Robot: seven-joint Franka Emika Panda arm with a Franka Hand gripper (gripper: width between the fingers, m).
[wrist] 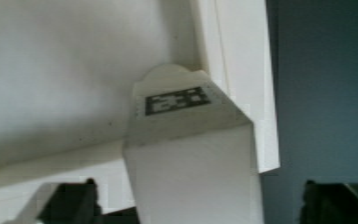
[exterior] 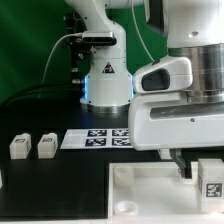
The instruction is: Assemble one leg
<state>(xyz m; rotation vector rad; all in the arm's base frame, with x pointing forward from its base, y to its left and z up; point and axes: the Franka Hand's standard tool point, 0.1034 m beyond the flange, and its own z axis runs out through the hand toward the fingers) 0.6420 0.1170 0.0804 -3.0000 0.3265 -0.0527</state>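
A: Jaw condition?
B: Gripper [wrist: 190, 195] fingers spread, straddling one leg [wrist: 185, 150] without visible contact.
A: Leg location?
B: On the white plate [exterior: 150, 185], at the exterior view's right; two further legs [exterior: 33, 147] stand left, near the marker board [exterior: 98, 137].

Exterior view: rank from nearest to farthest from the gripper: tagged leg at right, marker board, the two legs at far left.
1. Leg on the exterior view's right, just beside the gripper.
2. Marker board, mid-table, toward the exterior view's left.
3. The two legs at far left: the inner one nearer, the outer one farthest.
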